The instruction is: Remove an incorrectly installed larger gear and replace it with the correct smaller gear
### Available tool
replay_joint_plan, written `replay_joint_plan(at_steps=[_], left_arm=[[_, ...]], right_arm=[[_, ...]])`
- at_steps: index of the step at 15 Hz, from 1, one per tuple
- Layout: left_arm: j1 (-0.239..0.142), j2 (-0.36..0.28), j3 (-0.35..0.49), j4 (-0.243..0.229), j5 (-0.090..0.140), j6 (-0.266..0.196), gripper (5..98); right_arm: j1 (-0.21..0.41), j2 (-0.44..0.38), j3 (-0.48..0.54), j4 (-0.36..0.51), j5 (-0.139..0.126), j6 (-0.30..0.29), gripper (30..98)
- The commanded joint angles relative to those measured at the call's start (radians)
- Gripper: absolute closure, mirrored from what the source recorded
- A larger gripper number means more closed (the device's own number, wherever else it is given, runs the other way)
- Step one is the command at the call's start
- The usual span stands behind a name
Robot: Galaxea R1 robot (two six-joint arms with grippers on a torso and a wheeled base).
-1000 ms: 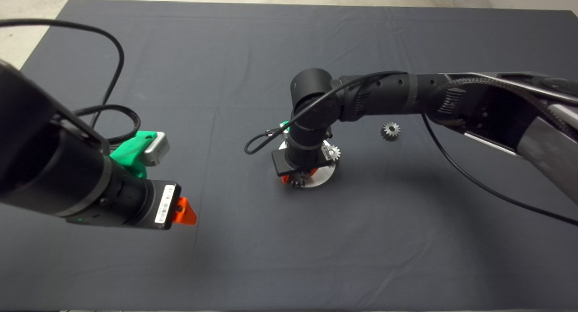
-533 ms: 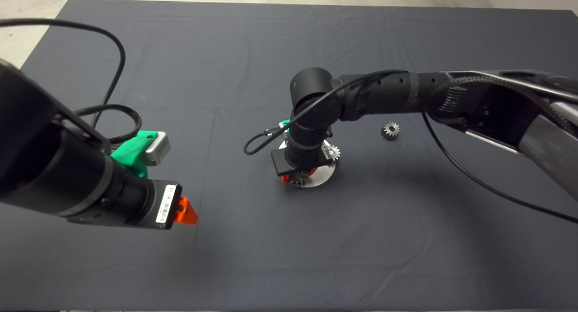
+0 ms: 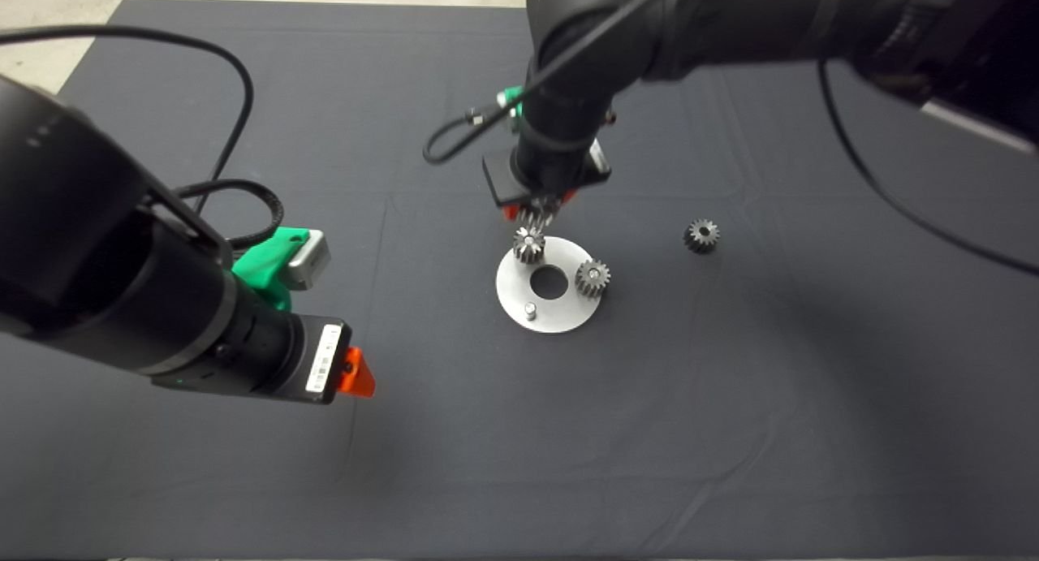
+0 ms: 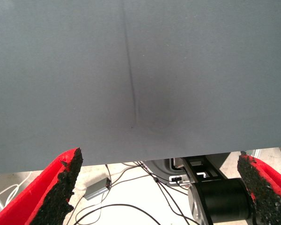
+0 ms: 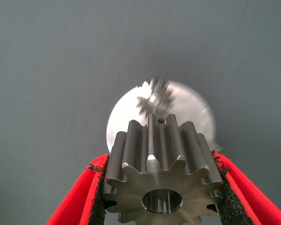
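The larger gear (image 5: 161, 176), a dark grey steel toothed wheel with tapered sides and a round centre hole, is sitting clamped between the black pads of the right gripper (image 5: 161, 187), its bore facing the wrist camera and its teeth running away toward the mat; in the head view it is showing only as a toothed edge (image 3: 536, 213) under the right gripper (image 3: 537, 212), lifted clear of the round silvery metal disc (image 3: 560, 313) and hanging just beyond the disc's far rim. The disc is lying flat on the dark grey fabric mat (image 3: 649, 423), carrying two small silvery-grey gears on pegs, one (image 3: 528, 243) at its far edge and one (image 3: 592, 278) at its right side, with a bare silvery peg (image 3: 530, 308) at its near left and a round hole in the middle. The smaller gear (image 3: 701, 235), a loose dark steel toothed piece, is resting on the mat well to the right of the disc. The right arm is reaching in from the upper right, wrist pointing down. The left gripper (image 3: 357, 380) is hovering over the mat at the left, its red fingers (image 4: 61, 187) spread wide and holding nothing
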Motion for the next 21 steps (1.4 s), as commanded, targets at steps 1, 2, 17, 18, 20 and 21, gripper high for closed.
replay_joint_plan(at_steps=[1,2,17,18,20,21], left_arm=[[-0.018,0.015,-0.009,0.004,0.099,0.003,19.5],[-0.018,0.016,-0.009,0.004,0.098,0.003,19.5],[-0.017,0.123,-0.046,0.004,0.096,-0.010,19.5],[-0.016,0.125,-0.046,0.004,0.096,-0.010,19.5],[-0.016,0.125,-0.046,0.004,0.096,-0.012,19.5],[-0.016,0.123,-0.046,0.004,0.096,-0.012,19.5]], right_arm=[[0.072,-0.138,0.106,0.070,-0.074,0.014,78.1],[0.060,-0.195,0.121,0.070,-0.076,0.014,78.1],[-0.141,-0.778,0.368,0.059,-0.088,0.004,78.2],[-0.160,-0.785,0.368,0.059,-0.088,0.003,78.2],[-0.176,-0.785,0.370,0.059,-0.088,0.003,78.2],[-0.176,-0.784,0.370,0.059,-0.088,0.003,78.0]])
